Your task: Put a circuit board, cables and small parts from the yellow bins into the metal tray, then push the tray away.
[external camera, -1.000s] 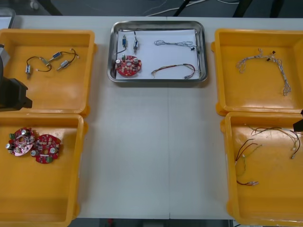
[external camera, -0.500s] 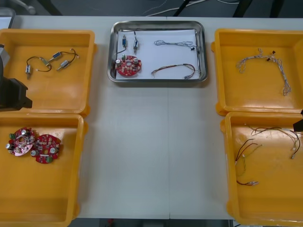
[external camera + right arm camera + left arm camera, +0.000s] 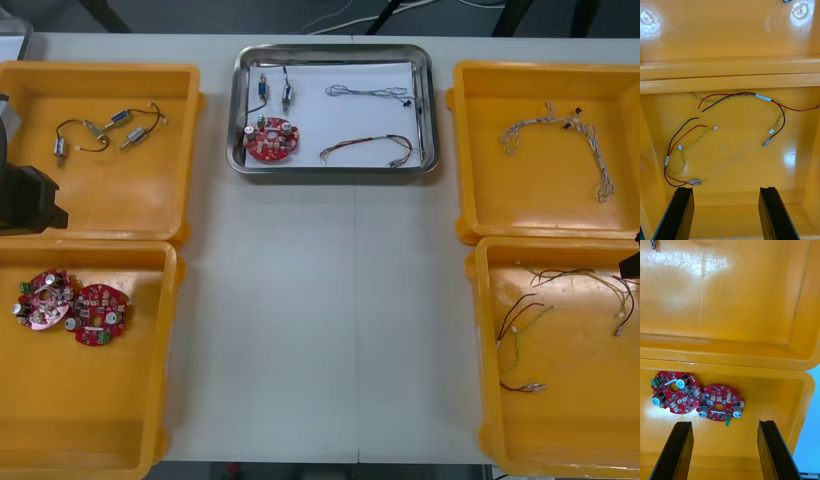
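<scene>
I had the left gripper [image 3: 724, 424] released, fingers apart, over the near left bin [image 3: 771, 401], near two touching boards [image 3: 719, 404]. The right gripper [image 3: 726, 189] hung released over the near right bin [image 3: 737, 165] with its red, black and yellow cables [image 3: 763, 98]. The tray [image 3: 331, 171] sat far centre on the surface [image 3: 320, 320], between the far bins [image 3: 100, 200], holding one board [image 3: 272, 139], two more cables [image 3: 366, 92] and small parts [image 3: 286, 94].

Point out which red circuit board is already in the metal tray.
The circuit board at the metal tray's near left corner. The left board and right board lie touching in the near left yellow bin.
</scene>
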You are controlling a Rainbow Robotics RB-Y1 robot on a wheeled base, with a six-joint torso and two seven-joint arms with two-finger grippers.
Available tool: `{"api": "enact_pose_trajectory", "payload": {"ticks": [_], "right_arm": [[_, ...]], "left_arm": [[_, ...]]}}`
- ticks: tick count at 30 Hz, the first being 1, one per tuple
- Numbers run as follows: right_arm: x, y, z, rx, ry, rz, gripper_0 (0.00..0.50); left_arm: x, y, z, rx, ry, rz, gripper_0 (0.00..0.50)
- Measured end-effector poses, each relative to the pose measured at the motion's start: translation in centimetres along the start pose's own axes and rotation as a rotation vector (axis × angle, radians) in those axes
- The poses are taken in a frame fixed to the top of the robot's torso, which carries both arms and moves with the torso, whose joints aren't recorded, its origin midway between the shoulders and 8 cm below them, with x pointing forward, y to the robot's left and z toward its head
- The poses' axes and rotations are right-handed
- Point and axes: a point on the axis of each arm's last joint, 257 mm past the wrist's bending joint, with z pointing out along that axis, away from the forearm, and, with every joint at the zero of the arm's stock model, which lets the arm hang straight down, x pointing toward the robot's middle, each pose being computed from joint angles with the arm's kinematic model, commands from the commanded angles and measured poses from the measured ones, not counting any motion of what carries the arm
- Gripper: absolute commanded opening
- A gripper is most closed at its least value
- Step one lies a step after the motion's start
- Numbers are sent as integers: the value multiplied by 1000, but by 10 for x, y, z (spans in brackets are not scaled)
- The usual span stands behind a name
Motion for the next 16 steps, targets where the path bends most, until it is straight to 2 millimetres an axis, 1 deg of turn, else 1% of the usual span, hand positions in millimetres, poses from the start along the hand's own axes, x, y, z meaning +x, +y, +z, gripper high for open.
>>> {"api": "enact_pose_trajectory", "payload": {"ticks": [16], "right_arm": [[0,0,0,0,0,0,500]], "left_arm": [[0,0,0,0,0,0,500]]}}
